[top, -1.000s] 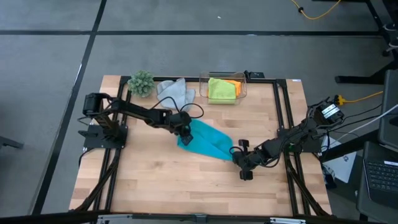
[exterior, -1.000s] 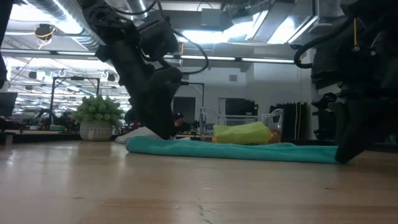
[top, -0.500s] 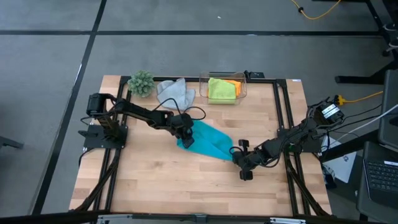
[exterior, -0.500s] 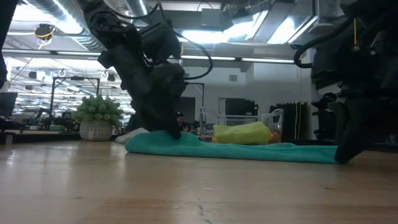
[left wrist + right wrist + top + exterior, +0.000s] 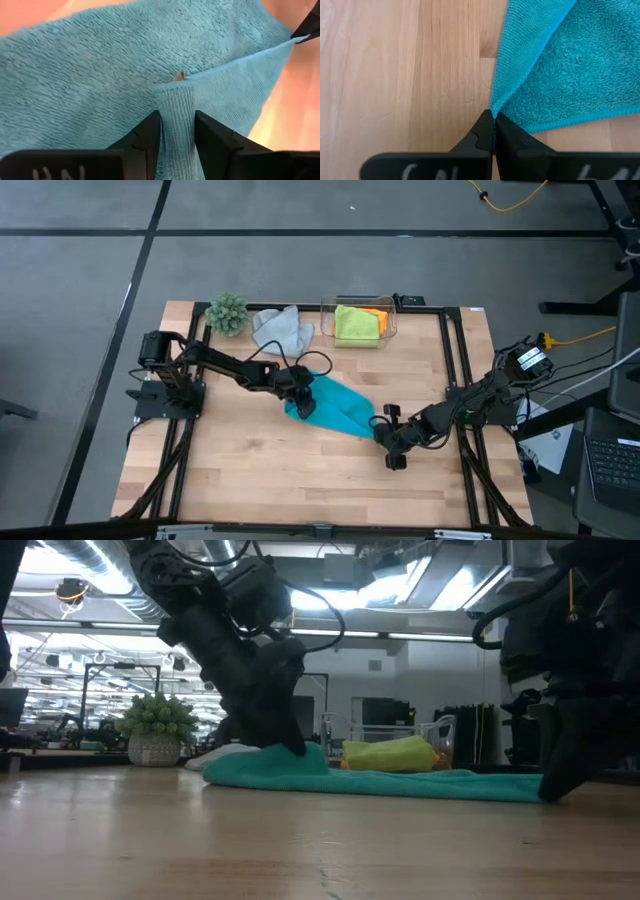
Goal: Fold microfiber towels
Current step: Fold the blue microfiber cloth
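Note:
A turquoise blue towel (image 5: 335, 406) lies mid-table as a slanting strip, partly doubled over. My left gripper (image 5: 303, 404) is part open around its left end, my right gripper (image 5: 384, 427) shut on its right corner. In the low view the towel (image 5: 400, 783) lies flat on the wood between the two arms. A light grey towel (image 5: 281, 328) lies crumpled at the far edge. A lime green towel (image 5: 354, 323) and an orange one (image 5: 374, 313) sit in a clear box. My left gripper has a raised fold of the turquoise towel (image 5: 177, 116) between its two part-open fingers (image 5: 148, 134), coming slanting down from the table's left. The fold stands up a little at the fingers; the rest of the cloth lies slack on the table. My right gripper holds the towel's pointed corner (image 5: 494, 111) pinched at the free ends of its shut fingers (image 5: 482, 131), slanting down from the table's right side. The corner stays low at the wood, and the hemmed edges spread away from it.
A small green fuzzy plant (image 5: 227, 312) stands at the far left beside the grey towel. The clear box (image 5: 388, 326) stands at the far edge, middle. Bare wood (image 5: 300, 470) lies toward the near edge. Black frame rails (image 5: 462, 370) run along the table's sides.
My left gripper has shifted a little toward the table's right edge and tipped, still part open at the towel's left end. That end has bunched up into a low hump at the fingers. The right corner has stayed where it was.

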Tool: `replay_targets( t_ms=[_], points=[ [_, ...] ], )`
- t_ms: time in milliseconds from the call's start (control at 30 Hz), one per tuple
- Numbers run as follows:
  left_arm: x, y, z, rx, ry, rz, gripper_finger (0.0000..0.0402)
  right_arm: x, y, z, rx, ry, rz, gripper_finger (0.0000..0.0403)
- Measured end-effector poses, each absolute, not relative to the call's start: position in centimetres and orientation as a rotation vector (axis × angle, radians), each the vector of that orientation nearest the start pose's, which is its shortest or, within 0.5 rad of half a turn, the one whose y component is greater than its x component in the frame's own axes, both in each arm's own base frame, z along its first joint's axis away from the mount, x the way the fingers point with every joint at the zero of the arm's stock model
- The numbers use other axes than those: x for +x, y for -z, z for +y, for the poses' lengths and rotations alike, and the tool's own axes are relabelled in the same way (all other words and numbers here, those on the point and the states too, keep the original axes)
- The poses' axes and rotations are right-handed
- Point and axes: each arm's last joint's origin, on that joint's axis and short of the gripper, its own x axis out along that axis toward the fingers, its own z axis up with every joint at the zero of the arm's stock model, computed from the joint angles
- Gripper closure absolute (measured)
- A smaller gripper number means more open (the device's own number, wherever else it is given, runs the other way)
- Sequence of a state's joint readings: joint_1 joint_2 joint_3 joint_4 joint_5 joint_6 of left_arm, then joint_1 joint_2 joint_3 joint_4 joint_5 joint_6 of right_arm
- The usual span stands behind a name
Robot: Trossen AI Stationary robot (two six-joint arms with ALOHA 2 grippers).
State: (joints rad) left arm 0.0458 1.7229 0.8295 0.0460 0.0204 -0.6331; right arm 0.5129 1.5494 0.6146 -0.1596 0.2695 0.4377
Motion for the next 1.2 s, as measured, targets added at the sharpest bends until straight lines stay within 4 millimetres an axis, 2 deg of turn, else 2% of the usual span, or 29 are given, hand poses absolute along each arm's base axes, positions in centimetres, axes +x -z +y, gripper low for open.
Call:
replay_targets(
  t_ms=[767,900,1067,1200],
  points=[
    [32.88,-14.31,1.43,-0.56,-0.244,0.752,0.0296,22.35,-12.11,11.69,-0.042,-0.006,1.028,0.0399],
    [32.88,-14.31,1.42,-0.559,-0.244,0.752,0.0323,22.35,-12.11,11.69,-0.041,-0.006,1.028,0.0399],
    [32.88,-14.31,1.38,-0.555,-0.251,0.75,0.039,22.36,-12.11,11.69,-0.041,-0.005,1.028,0.0399],
    [32.83,-14.86,0.66,-0.51,-0.243,0.733,0.0399,22.39,-12.35,11.55,-0.054,0.041,1.002,0.0399]
  ],
)
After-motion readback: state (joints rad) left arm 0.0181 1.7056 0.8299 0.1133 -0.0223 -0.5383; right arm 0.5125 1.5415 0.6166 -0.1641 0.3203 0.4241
